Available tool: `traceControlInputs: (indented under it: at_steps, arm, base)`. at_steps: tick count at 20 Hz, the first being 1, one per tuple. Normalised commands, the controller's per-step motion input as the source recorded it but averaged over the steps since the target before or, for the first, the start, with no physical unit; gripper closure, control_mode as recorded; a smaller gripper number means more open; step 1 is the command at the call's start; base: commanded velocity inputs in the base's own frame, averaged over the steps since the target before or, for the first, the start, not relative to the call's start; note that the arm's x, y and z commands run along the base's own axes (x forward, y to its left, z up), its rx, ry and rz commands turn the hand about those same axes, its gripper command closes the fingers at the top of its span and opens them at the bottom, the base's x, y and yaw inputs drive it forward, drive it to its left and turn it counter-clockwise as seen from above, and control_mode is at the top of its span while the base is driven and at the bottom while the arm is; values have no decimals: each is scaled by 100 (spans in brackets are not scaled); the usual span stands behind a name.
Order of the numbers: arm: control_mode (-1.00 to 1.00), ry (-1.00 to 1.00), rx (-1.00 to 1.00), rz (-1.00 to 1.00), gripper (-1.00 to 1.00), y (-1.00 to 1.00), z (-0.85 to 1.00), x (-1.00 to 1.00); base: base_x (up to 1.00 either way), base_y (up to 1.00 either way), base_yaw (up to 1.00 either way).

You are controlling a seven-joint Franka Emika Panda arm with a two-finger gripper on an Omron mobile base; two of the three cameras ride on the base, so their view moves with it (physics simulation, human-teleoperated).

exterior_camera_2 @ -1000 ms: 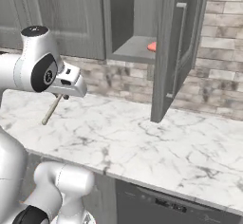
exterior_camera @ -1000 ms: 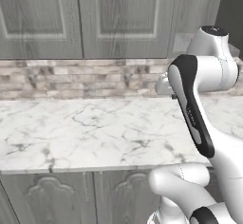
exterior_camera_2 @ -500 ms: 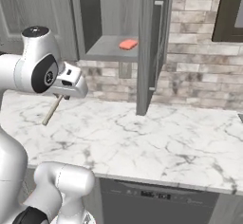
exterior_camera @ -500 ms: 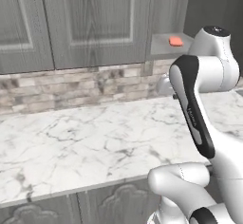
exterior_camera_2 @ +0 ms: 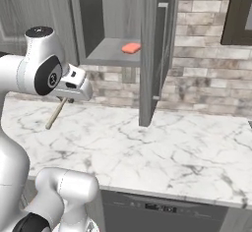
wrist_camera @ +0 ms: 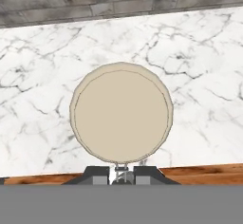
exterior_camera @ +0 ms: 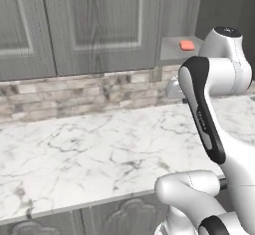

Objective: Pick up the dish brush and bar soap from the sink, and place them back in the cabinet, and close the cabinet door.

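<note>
My gripper (exterior_camera_2: 68,97) is shut on the dish brush (exterior_camera_2: 55,115), whose tan handle hangs down and to the left above the marble counter. In the hand view the brush's round pale head (wrist_camera: 121,113) faces the camera, with the gripper (wrist_camera: 121,173) closed on the stem just below it. The orange-red bar soap (exterior_camera_2: 130,48) lies on the grey shelf of the open cabinet (exterior_camera_2: 106,56), up and to the right of the gripper. The cabinet door (exterior_camera_2: 150,54) stands swung out, edge-on. From the left base view the bar soap (exterior_camera: 187,45) shows on the cabinet shelf (exterior_camera: 172,55) behind my arm.
A white marble counter (exterior_camera_2: 162,152) runs below the cabinet, backed by a stone-tile wall (exterior_camera_2: 197,83). Closed wall cabinet doors (exterior_camera: 99,25) hang to the left. A dark frame (exterior_camera_2: 241,12) sits at the upper right, and a dishwasher front (exterior_camera_2: 162,209) is under the counter.
The whole picture has shifted as the base turned right, bringing the open cabinet and soap closer to the middle. The arm keeps its pose with the brush held.
</note>
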Motion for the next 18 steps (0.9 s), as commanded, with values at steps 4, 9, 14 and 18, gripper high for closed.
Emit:
traceControlInputs:
  at_steps: [4, 9, 14, 18]
  arm:
    - [100, 0, 0, 0, 100, 0, 0, 0]
    - [100, 0, 0, 0, 100, 0, 0, 0]
    - [100, 0, 0, 0, 100, 0, 0, 0]
    - [100, 0, 0, 0, 100, 0, 0, 0]
  base:
    - [0, -51, 0]
    - [0, -58, -1]
    - [0, -54, 0]
    - [6, -33, -2]
